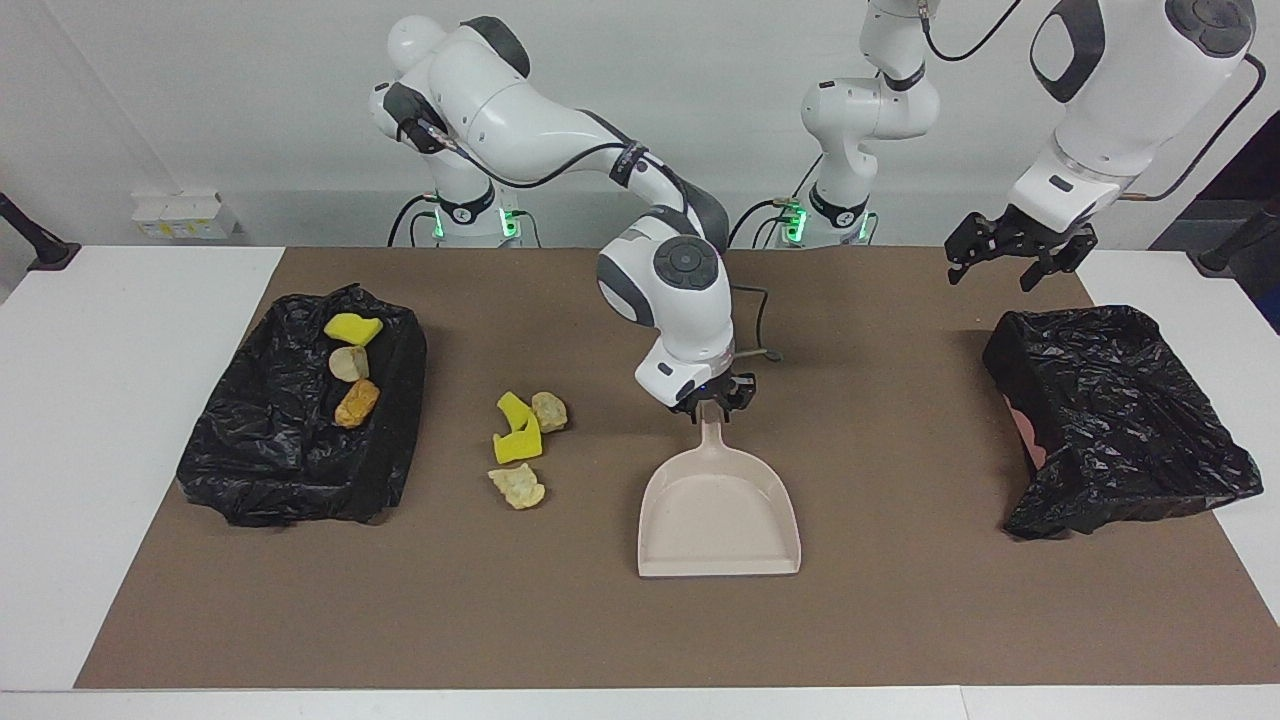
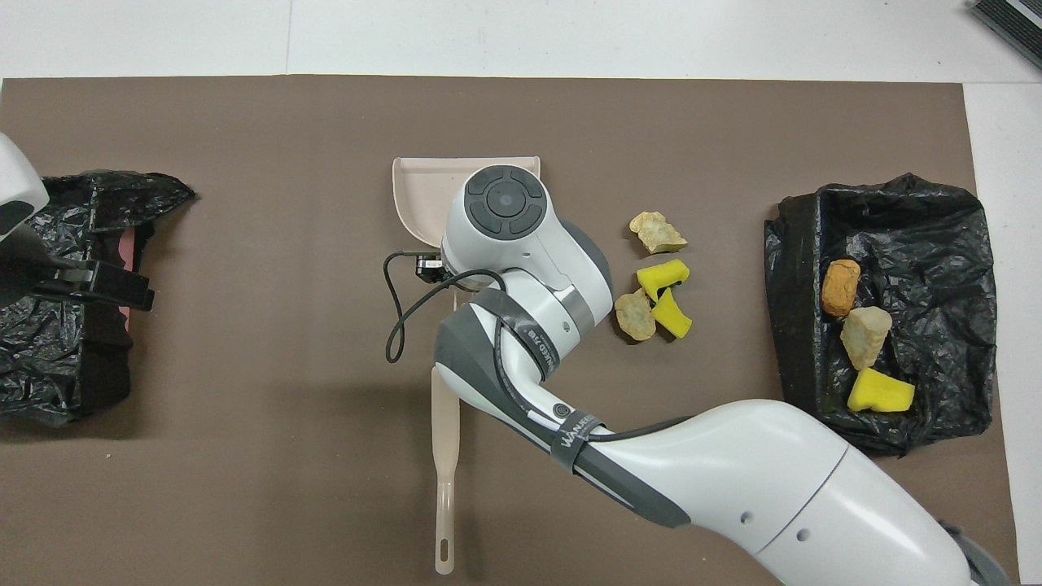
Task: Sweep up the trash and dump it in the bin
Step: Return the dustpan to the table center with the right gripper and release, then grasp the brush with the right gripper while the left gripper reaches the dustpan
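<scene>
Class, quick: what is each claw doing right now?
Left claw: open, empty, over the table beside a black bin.
Right claw: at the dustpan handle; grip cannot be told.

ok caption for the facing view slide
Right gripper at the dustpan handle, loose foam chunks beside it on the mat.

Brown mat (image 1: 900, 620), white wall boxes (image 1: 185, 215), black cable (image 2: 399, 313).

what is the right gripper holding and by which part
The right gripper is at the dustpan handle's tip; whether it grips cannot be told. The left gripper holds nothing.
</scene>
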Tool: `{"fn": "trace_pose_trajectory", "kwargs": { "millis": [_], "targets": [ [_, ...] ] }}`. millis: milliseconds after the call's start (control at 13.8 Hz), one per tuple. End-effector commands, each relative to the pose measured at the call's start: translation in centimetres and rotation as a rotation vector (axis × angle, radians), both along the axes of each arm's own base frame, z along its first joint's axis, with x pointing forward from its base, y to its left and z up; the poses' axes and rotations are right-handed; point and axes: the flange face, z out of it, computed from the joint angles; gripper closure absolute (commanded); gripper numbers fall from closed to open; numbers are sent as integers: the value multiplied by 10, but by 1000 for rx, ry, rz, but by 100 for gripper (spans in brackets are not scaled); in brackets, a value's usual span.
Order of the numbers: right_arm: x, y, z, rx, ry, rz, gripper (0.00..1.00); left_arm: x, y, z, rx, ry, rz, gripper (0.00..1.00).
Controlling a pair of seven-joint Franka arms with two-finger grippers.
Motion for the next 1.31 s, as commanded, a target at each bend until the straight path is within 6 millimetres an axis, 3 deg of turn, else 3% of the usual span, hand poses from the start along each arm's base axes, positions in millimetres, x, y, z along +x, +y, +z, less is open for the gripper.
{"fn": "trace_pose_trajectory", "kwargs": {
  "millis": [0, 218, 364, 655, 873, 1018, 1236],
  "targets": [
    [-29, -8, 48, -36, -23, 50, 0, -8, -1, 1, 16, -4, -6, 0],
    [-81, -17, 91, -37, 33, 47, 0, 0, -6, -4, 15, -28, -7, 0],
    [-126, -10, 98, -50, 83, 66, 0, 8, -20, -11, 10, -48, -17, 0],
    [-211, 16, 78, -105, 116, 166, 0, 26, -79, -46, 2, -67, 6, 0],
    [-256, 35, 29, -107, 119, 199, 0, 37, -128, -78, -2, -81, 38, 0],
    [-273, 42, 7, -95, 115, 213, 0, 40, -163, -98, -3, -78, 47, 0],
    [-272, 44, -7, -91, 133, 217, 0, 43, -218, -133, -13, -101, 93, 0]
  ]
}}
